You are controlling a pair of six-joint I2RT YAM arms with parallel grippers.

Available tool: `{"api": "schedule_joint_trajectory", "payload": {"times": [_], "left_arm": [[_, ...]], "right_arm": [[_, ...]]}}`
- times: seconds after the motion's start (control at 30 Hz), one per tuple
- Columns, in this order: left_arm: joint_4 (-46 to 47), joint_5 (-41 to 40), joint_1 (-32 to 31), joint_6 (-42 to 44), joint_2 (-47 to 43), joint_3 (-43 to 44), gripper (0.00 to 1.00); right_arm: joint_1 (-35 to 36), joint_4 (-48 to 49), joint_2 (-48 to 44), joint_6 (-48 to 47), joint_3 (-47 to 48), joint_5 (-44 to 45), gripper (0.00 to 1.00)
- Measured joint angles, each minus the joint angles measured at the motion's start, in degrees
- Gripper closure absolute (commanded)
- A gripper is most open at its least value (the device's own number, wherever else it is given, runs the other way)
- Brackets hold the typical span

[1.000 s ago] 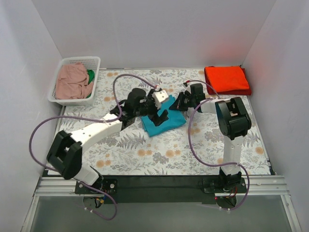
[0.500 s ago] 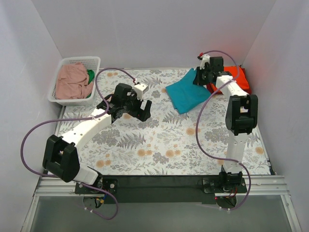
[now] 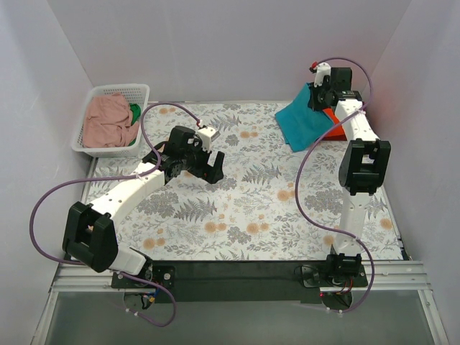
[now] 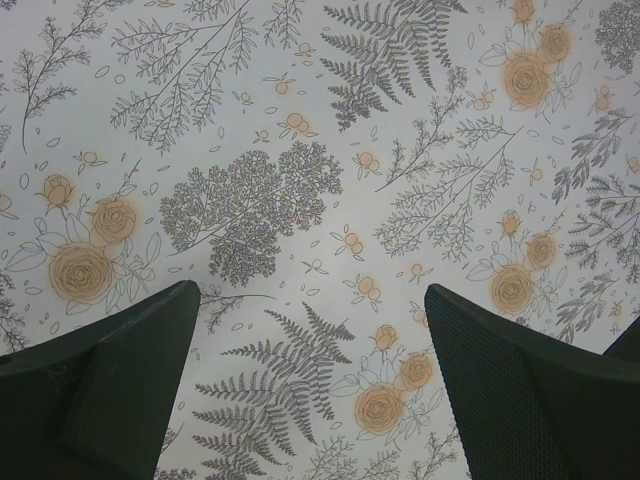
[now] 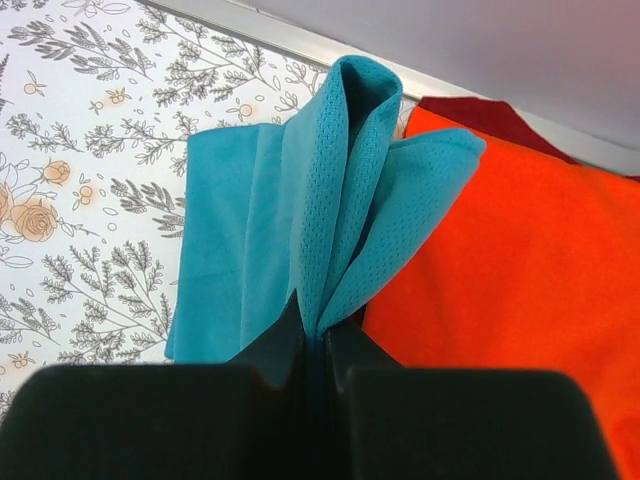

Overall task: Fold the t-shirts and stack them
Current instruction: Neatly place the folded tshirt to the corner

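My right gripper point(image 3: 321, 95) is shut on the folded teal-blue t-shirt point(image 3: 305, 122) and holds it in the air at the back right, hanging over the left edge of the folded orange-red t-shirt point(image 3: 343, 123). In the right wrist view the teal shirt point(image 5: 300, 230) bunches up between my closed fingers point(image 5: 322, 335), with the orange-red shirt point(image 5: 520, 260) to its right. My left gripper point(image 3: 208, 164) is open and empty above the floral cloth point(image 4: 320, 200) at centre left. The dusty pink shirt point(image 3: 108, 121) and a bit of green cloth point(image 3: 135, 113) lie in the basket.
The white lattice basket point(image 3: 93, 147) stands at the back left corner. White walls close in the table on three sides. The floral table cloth point(image 3: 244, 208) covers the whole surface. Purple cables loop from both arms.
My right gripper has carried the teal shirt from the table's middle up and right to the orange-red shirt. My left gripper let go of it and drew back left.
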Motion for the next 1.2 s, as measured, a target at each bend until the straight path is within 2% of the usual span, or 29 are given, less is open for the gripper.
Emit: {"api": "schedule_joint_trajectory", "payload": {"times": [0.7,1.2], "left_arm": [[-1.0,0.9,0.1,-1.3,0.1,-0.6,0.02],[-1.0,1.4,0.1,-1.5,0.4,-0.7,0.02]], "right_arm": [[-1.6,-0.8,-0.6,-4.1,5.7,2.6,0.99],[-2.0,-2.1,-6.1,-4.0,7.5,0.1,0.99]]}}
